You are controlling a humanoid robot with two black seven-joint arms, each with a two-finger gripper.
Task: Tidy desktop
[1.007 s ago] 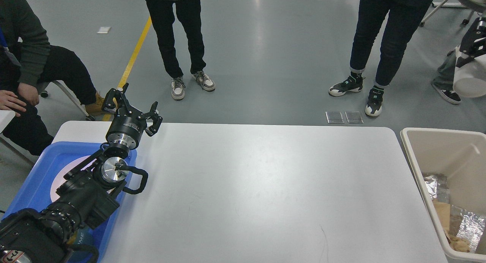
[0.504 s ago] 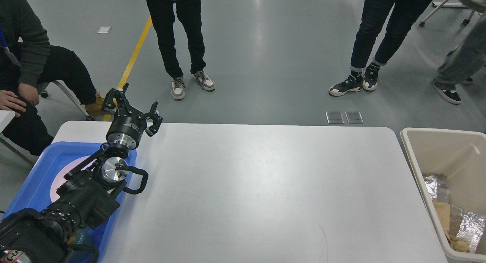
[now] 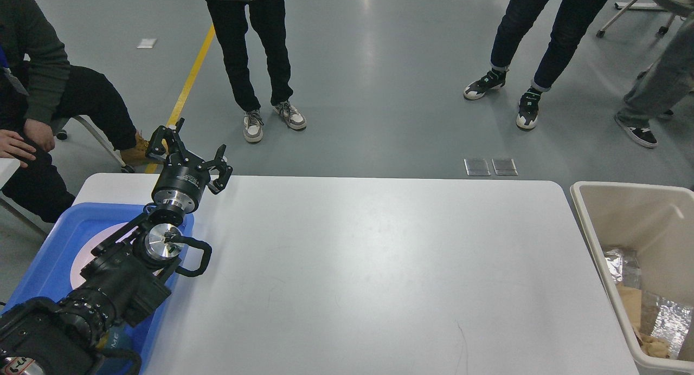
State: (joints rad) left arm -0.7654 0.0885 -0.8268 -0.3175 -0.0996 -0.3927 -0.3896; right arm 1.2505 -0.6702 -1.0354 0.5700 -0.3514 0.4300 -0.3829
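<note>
Desktop (image 3: 379,266), the big white surface with rounded corners, fills most of our head view and runs wide left to right, its long axis across us. We see nothing loose lying on its bare white top; only a faint dark scratch-like mark near the front edge, too thin to tell what it is.

Beige bin (image 3: 623,201) sits off the right end of the surface, with foil and brownish crumpled stuff inside. Blue tray (image 3: 59,228) lies at the left end, on the surface's near-left corner, carrying a pale round plate-like disc (image 3: 87,253), mostly hidden by our arm.

Left arm (image 3: 114,277) comes in from the lower left, over the tray. Left hand (image 3: 187,147) is at its far end, up by the surface's far-left edge, fingers spread apart and holding nothing. Right hand not in view at all.

Key relation: the whole span of the surface lies to the right of the left hand and toward us; the tray is directly below and behind that arm, the bin well apart on the opposite end. So the left hand is the only one near anything, and the nearest container to it is the tray.

Our read: the tidying looks close to done or done, since no clutter shows on the top. Legs of bystanders stand on the grey floor beyond; not part of the job.
</note>
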